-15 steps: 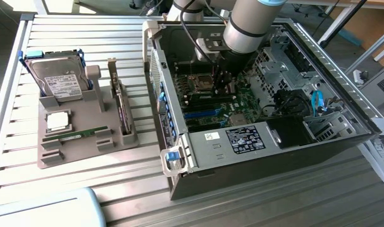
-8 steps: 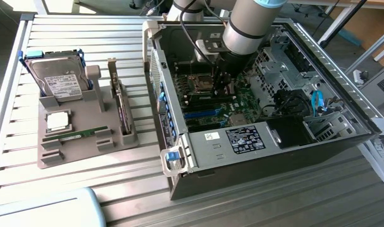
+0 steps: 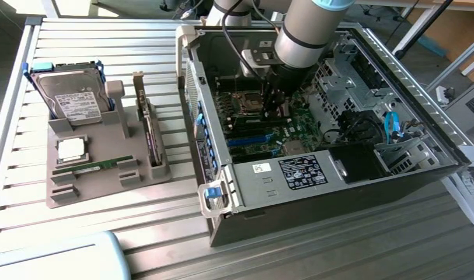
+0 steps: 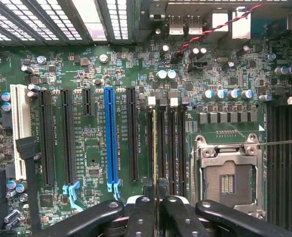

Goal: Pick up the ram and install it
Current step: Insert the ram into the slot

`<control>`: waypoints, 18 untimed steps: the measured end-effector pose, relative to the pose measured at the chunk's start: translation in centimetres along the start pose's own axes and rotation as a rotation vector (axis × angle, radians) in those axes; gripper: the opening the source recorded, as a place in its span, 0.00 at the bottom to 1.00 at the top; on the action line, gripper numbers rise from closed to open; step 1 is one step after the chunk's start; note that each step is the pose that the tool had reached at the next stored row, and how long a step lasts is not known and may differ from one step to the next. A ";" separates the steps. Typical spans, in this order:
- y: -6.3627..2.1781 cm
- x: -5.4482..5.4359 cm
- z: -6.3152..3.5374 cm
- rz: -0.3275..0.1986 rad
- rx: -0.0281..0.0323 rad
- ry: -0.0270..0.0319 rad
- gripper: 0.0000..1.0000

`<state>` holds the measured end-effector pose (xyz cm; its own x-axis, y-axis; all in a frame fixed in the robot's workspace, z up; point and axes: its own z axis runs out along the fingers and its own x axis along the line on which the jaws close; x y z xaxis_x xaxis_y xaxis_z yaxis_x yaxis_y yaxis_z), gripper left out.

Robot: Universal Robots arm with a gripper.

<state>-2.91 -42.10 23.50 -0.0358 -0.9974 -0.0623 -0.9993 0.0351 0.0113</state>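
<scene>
Inside the open computer case (image 3: 221, 175), my gripper (image 3: 272, 108) hangs over the motherboard (image 3: 257, 140). In the wrist view the gripper (image 4: 155, 210) is shut, its black fingers (image 4: 141, 217) nearly touching. From between them a thin green-gold edge runs along the outermost black memory slot. This is the ram (image 4: 154, 148), seen edge-on and held upright just over or in that slot. How deep it sits I cannot tell. The neighbouring memory slots (image 4: 173, 148) stand bare, with white latches at their far ends.
An open processor socket (image 4: 227, 180) lies beside the memory slots, and a blue expansion slot (image 4: 110, 143) on their other side. At the exterior view's left, a grey holder (image 3: 104, 146) carries a hard drive (image 3: 73, 99), a silver chip (image 3: 72, 149), an upright card (image 3: 147, 131) and another green stick (image 3: 93, 167).
</scene>
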 end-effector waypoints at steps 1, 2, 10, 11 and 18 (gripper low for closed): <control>0.00 0.0 0.01 0.000 0.0000 0.0001 0.13; 0.00 0.0 0.03 0.000 0.0000 0.0000 0.13; 0.00 0.0 0.10 0.000 0.0000 0.0000 0.13; 0.00 0.0 0.11 -0.001 0.0000 0.0000 0.13; 0.00 0.0 0.14 -0.018 -0.0010 0.0002 0.13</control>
<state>-2.90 -42.10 23.36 -0.0180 -0.9979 -0.0624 -0.9998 0.0173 0.0113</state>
